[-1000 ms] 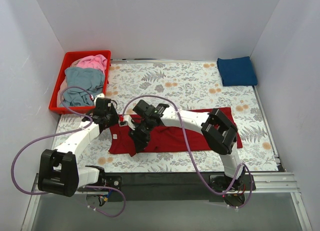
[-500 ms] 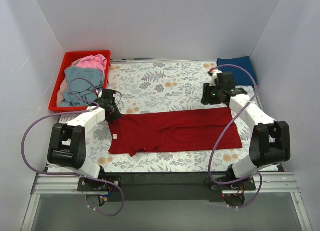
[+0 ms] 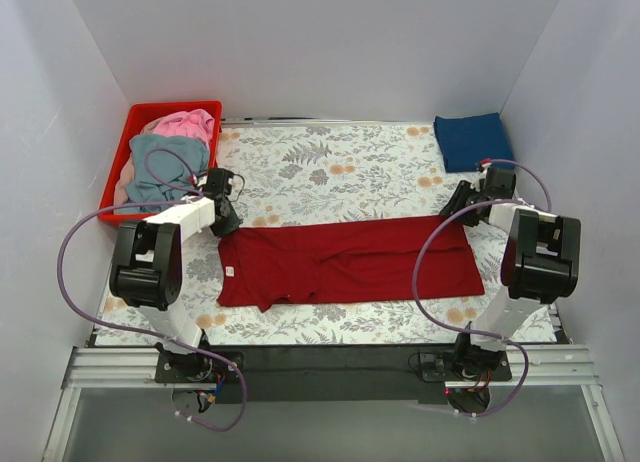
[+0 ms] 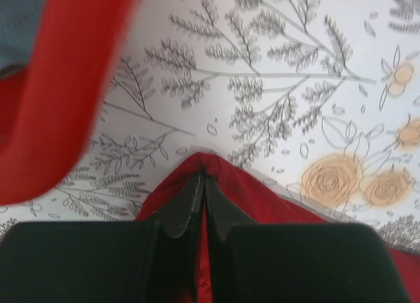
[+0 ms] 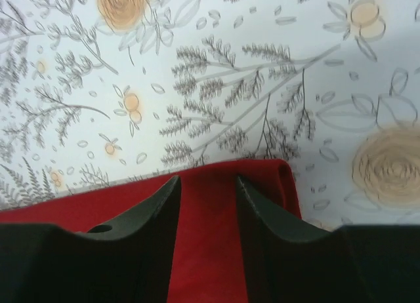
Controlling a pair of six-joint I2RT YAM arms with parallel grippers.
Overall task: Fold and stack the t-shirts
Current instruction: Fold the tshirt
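A dark red t-shirt (image 3: 350, 264) lies spread flat across the middle of the table. My left gripper (image 3: 226, 223) is at its back left corner. In the left wrist view its jaws are shut on a pinched peak of the dark red t-shirt (image 4: 226, 185), at the left gripper (image 4: 202, 180). My right gripper (image 3: 463, 203) is at the back right corner. In the right wrist view the right gripper (image 5: 207, 182) is open, with the dark red t-shirt (image 5: 207, 250) lying between its fingers. A folded navy blue t-shirt (image 3: 474, 142) sits at the back right.
A red plastic basket (image 3: 147, 111) at the back left holds a grey-blue t-shirt (image 3: 165, 168) and a pink t-shirt (image 3: 192, 124); the basket's wall (image 4: 65, 86) fills the left of the left wrist view. White walls enclose the floral table (image 3: 350, 172).
The left gripper has shut on the red shirt's back left corner. The right arm has swung from the shirt's left part, past the navy shirt, to the back right corner.
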